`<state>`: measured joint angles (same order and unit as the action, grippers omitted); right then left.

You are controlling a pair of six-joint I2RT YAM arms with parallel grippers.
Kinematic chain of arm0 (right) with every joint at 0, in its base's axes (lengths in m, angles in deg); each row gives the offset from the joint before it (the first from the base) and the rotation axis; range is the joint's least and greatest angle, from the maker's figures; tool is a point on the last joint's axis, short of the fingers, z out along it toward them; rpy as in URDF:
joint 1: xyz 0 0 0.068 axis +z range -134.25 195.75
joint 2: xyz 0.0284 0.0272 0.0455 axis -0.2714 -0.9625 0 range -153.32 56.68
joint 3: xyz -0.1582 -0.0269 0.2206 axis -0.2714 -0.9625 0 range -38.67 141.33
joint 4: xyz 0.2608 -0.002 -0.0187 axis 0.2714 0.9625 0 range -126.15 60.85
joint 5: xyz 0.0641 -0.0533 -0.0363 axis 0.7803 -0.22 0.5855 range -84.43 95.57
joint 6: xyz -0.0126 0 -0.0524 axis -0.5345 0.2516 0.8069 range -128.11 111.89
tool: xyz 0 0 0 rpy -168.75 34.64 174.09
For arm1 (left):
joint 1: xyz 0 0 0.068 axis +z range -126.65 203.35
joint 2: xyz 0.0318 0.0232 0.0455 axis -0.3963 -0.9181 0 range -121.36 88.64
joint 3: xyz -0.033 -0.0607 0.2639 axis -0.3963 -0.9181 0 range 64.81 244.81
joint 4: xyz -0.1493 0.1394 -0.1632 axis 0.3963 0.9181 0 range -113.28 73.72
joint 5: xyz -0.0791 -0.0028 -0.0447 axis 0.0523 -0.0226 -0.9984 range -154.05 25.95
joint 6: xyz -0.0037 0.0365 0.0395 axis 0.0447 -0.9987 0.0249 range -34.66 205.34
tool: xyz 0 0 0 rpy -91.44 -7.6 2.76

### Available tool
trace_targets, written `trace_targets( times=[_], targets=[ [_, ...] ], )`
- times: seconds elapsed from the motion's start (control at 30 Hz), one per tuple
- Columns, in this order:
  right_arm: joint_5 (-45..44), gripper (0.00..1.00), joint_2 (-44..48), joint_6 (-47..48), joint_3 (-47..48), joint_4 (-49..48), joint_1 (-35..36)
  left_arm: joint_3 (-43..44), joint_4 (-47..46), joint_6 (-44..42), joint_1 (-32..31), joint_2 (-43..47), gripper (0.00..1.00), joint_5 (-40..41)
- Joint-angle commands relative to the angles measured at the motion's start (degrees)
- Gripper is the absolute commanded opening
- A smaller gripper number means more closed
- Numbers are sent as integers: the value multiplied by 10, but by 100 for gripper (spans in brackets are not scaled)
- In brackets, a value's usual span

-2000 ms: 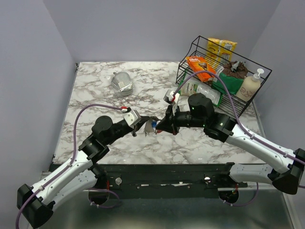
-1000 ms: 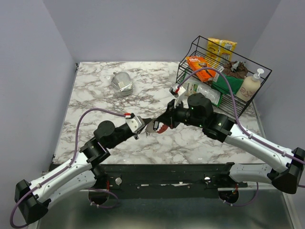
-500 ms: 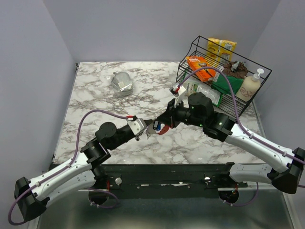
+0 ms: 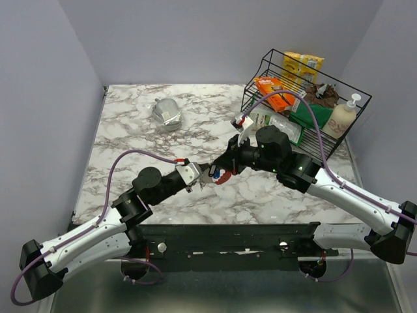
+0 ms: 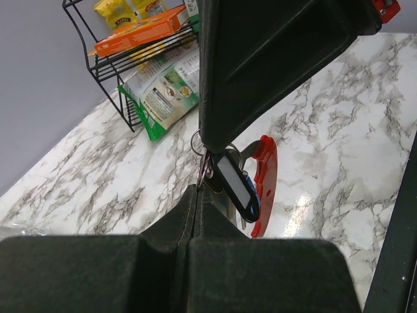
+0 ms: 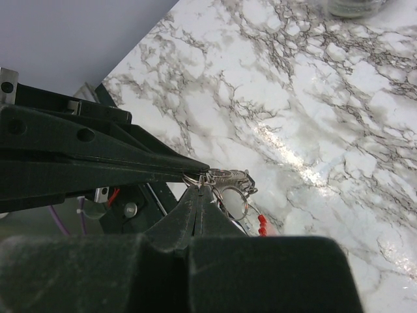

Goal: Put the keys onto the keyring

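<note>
The keyring (image 4: 219, 175) hangs in the air between my two grippers above the front middle of the marble table. My left gripper (image 4: 204, 176) is shut, its tips pinching the silver rings (image 5: 199, 142). My right gripper (image 4: 223, 169) is also shut on the rings (image 6: 229, 177), tip to tip with the left one. In the left wrist view a dark key (image 5: 233, 186) with a light centre hangs below the rings, in front of the blue tag (image 5: 253, 197) and the curved red tag (image 5: 264, 173). I cannot make out a second key.
A black wire basket (image 4: 326, 88) with snack boxes, a soap bottle (image 4: 342, 117) and a green packet (image 4: 277, 125) stands at the back right. A shiny jar-like object (image 4: 167, 114) sits at the back left. The table's front edge lies just below the grippers.
The left arm and the right gripper have shifted slightly, keeping both tips together on the keyring. Almost nothing has moved in the last half second.
</note>
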<state>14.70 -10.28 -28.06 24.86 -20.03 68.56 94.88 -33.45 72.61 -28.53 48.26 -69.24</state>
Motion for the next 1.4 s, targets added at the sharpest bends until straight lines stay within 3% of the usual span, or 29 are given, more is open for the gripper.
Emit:
trace_targets(
  times=[0.0, 1.37],
  targets=[
    [16, 0, -4, -1, 14, 4, 2, 3, -33, -6, -5, 14, 0, 13],
    [65, 1, 0, -17, -1, -18, 1, -8, -57, 7, -6, 8, 0, 25]
  ],
)
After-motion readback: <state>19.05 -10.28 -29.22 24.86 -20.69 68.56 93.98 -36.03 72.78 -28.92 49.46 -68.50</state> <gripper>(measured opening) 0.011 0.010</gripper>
